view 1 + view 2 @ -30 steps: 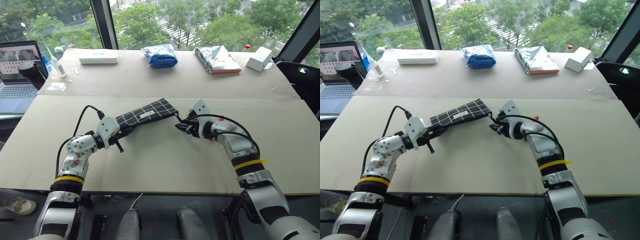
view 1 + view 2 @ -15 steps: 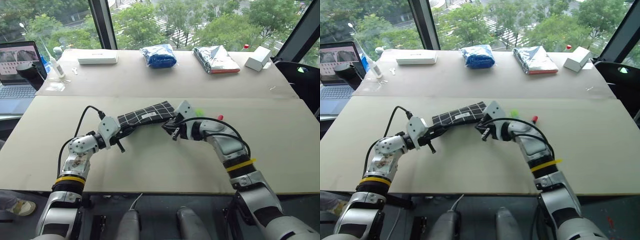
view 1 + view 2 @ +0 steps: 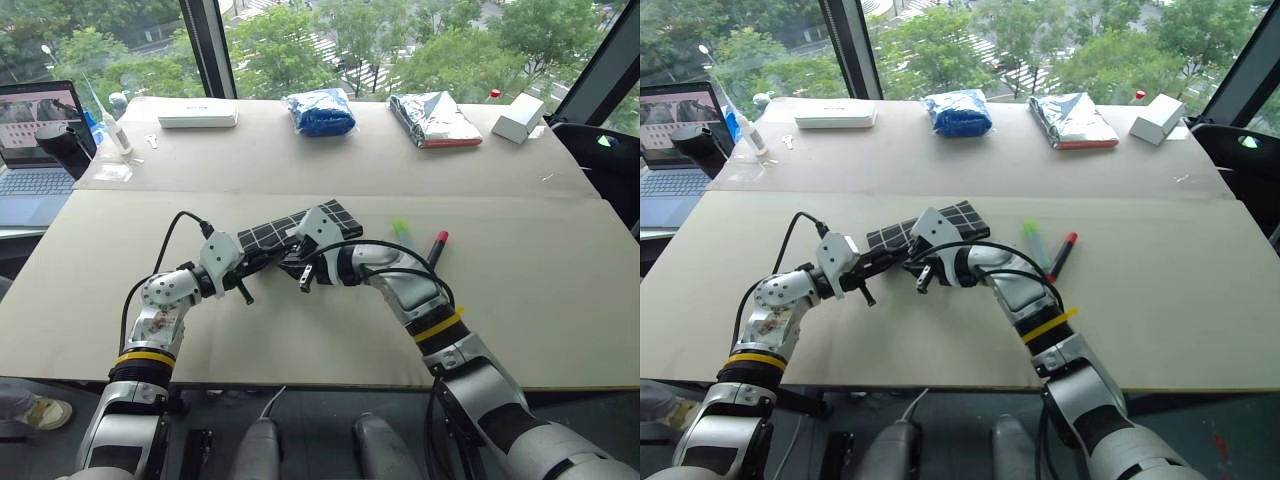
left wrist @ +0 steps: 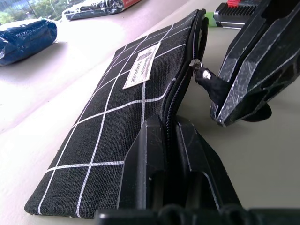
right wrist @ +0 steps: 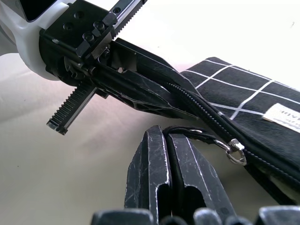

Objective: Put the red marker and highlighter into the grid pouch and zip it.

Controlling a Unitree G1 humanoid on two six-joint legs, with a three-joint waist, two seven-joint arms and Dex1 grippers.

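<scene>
Silver arms, yellow bands, seemingly scratched black fingers

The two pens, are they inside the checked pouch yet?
Not yet. The red marker and the green highlighter lie on the table, beside the pouch.

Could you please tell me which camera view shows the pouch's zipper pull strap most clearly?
The right wrist view: the zipper pull strap lies pinched between the right gripper fingers, its metal ring plain. The left wrist view shows it beside the grid pouch. In the head views the gripper covers it.
</scene>
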